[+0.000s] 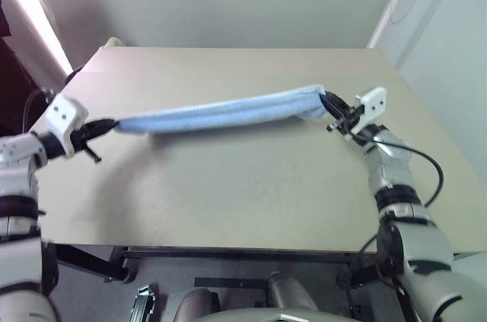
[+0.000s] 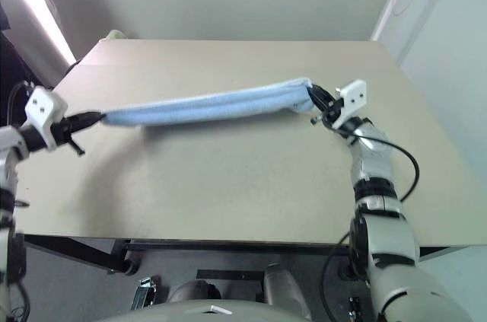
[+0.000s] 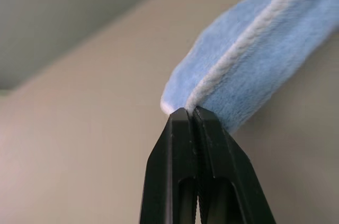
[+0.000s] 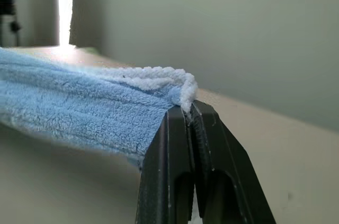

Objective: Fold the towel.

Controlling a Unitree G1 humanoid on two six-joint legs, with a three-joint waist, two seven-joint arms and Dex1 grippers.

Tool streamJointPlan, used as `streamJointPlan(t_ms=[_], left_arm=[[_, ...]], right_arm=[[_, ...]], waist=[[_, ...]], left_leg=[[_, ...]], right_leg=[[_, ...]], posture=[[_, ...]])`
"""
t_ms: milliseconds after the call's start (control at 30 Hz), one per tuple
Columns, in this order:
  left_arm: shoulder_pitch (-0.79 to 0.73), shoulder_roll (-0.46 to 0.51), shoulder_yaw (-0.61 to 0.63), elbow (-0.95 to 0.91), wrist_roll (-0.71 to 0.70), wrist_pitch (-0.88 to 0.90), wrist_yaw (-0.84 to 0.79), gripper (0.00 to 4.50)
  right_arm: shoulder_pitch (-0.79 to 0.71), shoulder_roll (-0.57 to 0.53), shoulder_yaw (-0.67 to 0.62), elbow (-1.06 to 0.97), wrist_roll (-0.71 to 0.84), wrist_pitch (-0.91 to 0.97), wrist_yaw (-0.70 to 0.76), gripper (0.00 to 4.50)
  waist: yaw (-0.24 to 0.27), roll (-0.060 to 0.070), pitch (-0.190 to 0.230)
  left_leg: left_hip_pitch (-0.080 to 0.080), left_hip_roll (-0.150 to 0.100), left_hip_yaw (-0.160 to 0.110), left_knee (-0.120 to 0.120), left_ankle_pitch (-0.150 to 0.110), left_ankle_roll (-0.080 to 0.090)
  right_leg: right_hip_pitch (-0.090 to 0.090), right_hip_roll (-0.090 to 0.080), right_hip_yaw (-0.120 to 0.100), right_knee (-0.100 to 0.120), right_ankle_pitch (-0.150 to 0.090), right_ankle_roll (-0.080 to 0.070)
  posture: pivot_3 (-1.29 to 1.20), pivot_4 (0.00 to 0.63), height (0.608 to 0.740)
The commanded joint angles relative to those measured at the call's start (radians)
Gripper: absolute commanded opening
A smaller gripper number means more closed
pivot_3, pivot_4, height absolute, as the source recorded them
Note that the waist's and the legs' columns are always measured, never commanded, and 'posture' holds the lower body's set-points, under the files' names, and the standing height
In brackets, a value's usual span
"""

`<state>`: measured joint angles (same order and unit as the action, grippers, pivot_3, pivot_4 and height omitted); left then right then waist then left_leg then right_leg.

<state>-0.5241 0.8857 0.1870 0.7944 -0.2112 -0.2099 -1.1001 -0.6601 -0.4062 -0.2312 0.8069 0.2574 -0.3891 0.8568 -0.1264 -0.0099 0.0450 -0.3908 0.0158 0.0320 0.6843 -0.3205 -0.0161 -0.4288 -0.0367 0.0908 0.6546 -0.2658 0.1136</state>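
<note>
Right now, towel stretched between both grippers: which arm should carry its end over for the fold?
Probably both grippers together. The right one pinches its end of the towel over the table, while the left gripper holds the other end out at the table's edge.

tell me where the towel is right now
In the head views the towel hangs stretched over the middle of the table, pinched at one end by the left gripper and at the other by the right gripper.

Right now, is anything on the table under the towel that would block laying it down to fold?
Nothing visible. The towel hangs stretched between the left end effector and right end effector over bare table.
</note>
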Motion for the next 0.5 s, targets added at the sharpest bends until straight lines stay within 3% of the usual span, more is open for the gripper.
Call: streamJointPlan(t_ms=[33, 267, 500], left_arm=[[0.131, 0.053, 0.093, -0.223, -0.084, 0.100, -0.007, 0.02], [0.435, 0.100, 0.194, -0.547, -0.162, 0.285, -0.026, 0.02], [0.662, 0.121, 0.313, -0.728, -0.189, 0.372, -0.047, 0.02]], right_arm=[[0.151, -0.047, -0.016, -0.310, 0.105, 0.104, 0.065, 0.00], [0.522, -0.167, -0.008, -0.775, 0.197, 0.341, 0.129, 0.00], [0.735, -0.282, -0.025, -0.984, 0.224, 0.474, 0.161, 0.00]], waist=[[0.007, 0.000, 0.000], [0.048, 0.000, -0.001], [0.060, -0.002, 0.000]], left_leg=[[0.000, 0.000, -0.001, 0.001, 0.000, 0.000], [0.009, -0.002, -0.001, 0.002, 0.002, 0.001], [0.031, -0.001, 0.001, 0.000, 0.001, 0.001]], right_leg=[[0.000, -0.001, -0.001, 0.001, 0.000, 0.000], [0.009, -0.007, -0.009, 0.002, 0.000, -0.001], [0.031, -0.007, -0.011, -0.004, -0.005, -0.009]], posture=[[0.00, 0.000, 0.716], [0.00, 0.000, 0.716], [0.00, 0.000, 0.716]])
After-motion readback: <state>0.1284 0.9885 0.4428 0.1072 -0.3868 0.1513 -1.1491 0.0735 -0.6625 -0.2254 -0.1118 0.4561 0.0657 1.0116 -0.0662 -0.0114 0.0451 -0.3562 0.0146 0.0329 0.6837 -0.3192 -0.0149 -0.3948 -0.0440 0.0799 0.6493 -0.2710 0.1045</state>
